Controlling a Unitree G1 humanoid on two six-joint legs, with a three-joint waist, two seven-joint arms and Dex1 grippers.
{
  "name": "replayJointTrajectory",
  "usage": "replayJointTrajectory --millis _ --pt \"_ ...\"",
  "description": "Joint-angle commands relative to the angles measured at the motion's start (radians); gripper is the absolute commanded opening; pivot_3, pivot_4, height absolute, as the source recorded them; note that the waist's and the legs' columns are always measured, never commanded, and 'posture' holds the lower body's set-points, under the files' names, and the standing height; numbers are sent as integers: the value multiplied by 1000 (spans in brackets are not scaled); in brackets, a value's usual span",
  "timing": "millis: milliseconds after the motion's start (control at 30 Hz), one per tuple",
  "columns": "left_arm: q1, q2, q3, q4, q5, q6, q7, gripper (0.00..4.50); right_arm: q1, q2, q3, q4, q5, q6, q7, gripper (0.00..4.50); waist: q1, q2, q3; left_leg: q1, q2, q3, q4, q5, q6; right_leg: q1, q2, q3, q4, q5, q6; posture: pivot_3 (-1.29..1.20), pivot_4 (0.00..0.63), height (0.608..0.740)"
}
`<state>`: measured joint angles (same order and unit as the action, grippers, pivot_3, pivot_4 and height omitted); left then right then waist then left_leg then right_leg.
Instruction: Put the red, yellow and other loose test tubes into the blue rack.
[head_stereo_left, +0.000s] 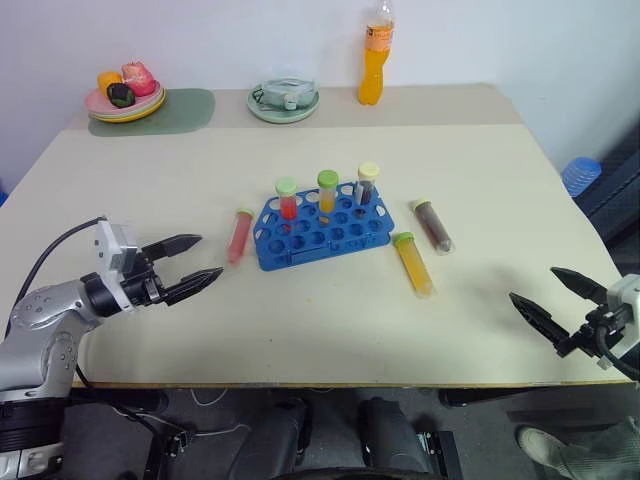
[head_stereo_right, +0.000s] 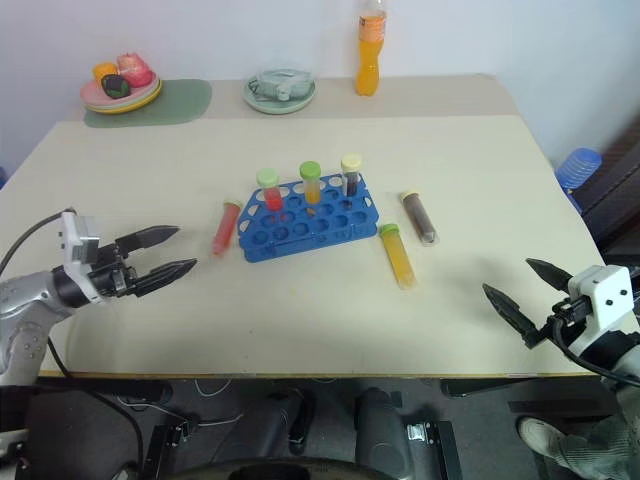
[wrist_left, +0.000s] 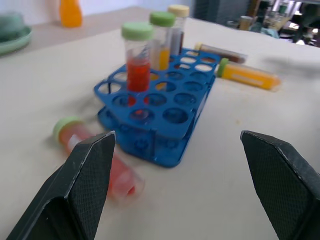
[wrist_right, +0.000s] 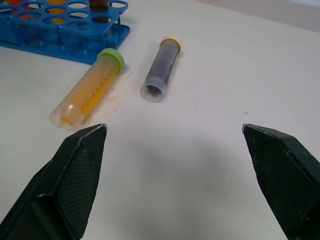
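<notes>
Blue rack (head_stereo_left: 322, 226) mid-surface already holds three tubes, so I'm at the pickup step with both hands released: left hand (head_stereo_left: 190, 268) faces the loose red tube (head_stereo_left: 239, 236), right hand (head_stereo_left: 555, 303) must reach in for the yellow tube (head_stereo_left: 414, 264) and dark tube (head_stereo_left: 433, 225).

orange bottle (head_stereo_left: 375, 55), fruit plate (head_stereo_left: 125, 103), teal dish (head_stereo_left: 283, 100)
</notes>
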<state>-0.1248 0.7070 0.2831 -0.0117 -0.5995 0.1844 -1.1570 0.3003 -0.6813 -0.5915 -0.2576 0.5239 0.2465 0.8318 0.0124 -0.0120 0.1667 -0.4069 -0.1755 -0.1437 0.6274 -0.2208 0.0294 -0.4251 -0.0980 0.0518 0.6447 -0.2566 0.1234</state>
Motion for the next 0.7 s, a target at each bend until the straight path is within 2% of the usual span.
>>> replayJointTrajectory --millis 33,133,300,533,700 --pt "-44 -23 -13 27 18 -91 -39 4094 -62 -28 23 -18 -25 50 -70 4500 0 0 0 0 0 0 0 0 0 0 0 0 0 0 0 0 150 740" --pt "-72 -45 -48 25 22 -92 -47 4094 -174 -70 83 -15 -62 180 -174 4500 -1 0 0 0 0 0 0 0 0 0 0 0 0 0 0 0 150 740" --pt "-102 -48 -142 19 65 -110 -111 4094 -520 -136 272 96 -152 409 -299 4500 -4 1 0 -1 0 2 1 0 0 -2 -1 0 1 1 -2 0 150 740" --pt "-154 -55 -196 48 81 -108 -151 4094 -1083 -156 642 368 -202 901 -229 4500 -3 2 2 -3 1 2 0 1 2 -5 -1 -1 0 3 1 0 150 740" --pt "-154 -50 -210 42 81 -97 -172 4094 -1356 -92 804 702 -257 1005 -155 4500 -2 1 2 -4 1 1 -2 1 2 -5 -1 -2 -2 3 2 0 150 740"
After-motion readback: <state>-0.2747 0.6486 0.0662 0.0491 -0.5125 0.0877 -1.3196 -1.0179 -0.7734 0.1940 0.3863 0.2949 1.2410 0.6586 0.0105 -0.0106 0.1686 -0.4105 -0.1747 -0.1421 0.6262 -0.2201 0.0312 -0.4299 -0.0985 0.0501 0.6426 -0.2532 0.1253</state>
